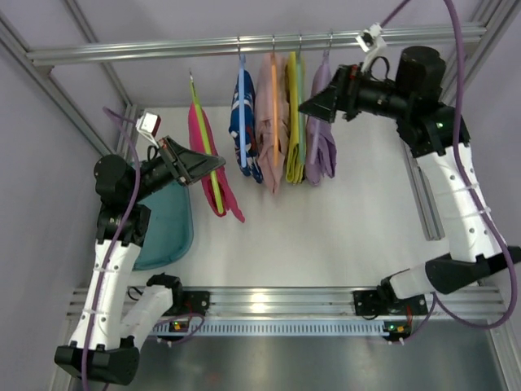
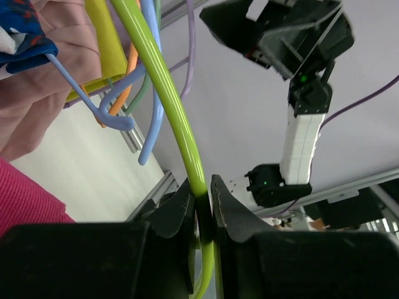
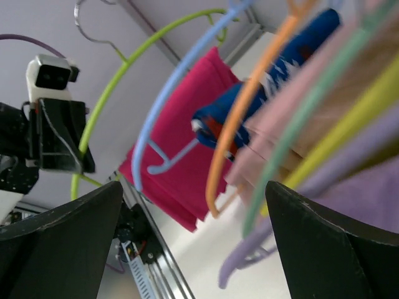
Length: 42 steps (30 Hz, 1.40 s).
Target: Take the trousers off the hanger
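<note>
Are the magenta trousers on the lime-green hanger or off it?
On it: the trousers drape over the hanger, whose bar the left gripper clamps.

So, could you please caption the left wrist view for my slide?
Left tool clamped on the lime-green hanger, magenta trousers at lower left.

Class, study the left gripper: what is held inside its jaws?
A thin bar of the lime-green hanger, pinched by the left gripper. No fabric of the trousers shows there. The gripper itself covers where it touches the bar.
</note>
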Each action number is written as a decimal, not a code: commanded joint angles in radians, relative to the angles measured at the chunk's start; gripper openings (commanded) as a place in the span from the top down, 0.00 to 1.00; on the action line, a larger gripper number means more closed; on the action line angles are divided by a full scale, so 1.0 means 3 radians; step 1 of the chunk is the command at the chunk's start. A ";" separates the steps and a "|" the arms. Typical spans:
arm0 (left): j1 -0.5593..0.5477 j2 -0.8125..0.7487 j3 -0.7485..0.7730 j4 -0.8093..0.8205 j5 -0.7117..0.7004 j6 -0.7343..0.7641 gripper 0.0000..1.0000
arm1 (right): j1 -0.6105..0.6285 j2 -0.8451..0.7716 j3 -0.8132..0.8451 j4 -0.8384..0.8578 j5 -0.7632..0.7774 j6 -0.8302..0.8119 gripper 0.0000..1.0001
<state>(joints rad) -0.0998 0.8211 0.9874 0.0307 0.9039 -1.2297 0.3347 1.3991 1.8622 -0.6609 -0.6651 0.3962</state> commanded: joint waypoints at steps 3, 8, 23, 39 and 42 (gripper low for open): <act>-0.0005 -0.0318 0.0104 0.0568 0.0075 0.0760 1.00 | 0.0917 0.0382 0.0796 0.0505 0.0345 0.0300 0.00; -0.0005 -0.0344 0.0206 0.0332 0.0075 0.1000 1.00 | 0.1542 0.0848 0.1283 0.0510 0.0611 0.0505 0.03; 0.0000 -0.0574 0.0308 0.0230 0.0045 0.1307 1.00 | 0.1890 0.1584 0.1294 0.0986 0.0203 0.1113 0.03; 0.0000 -0.0579 0.0369 -0.0066 -0.0119 0.1832 0.94 | 0.2024 0.1662 0.1299 0.1400 -0.0140 0.1650 1.00; 0.0000 -0.0589 0.0523 -0.0525 -0.0261 0.2303 0.75 | 0.1998 0.1641 0.1319 0.1410 -0.0135 0.1767 1.00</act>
<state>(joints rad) -0.1017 0.6674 1.0237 -0.2169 0.8986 -0.7692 0.9207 1.9202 2.2257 -0.3607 -0.6476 0.9417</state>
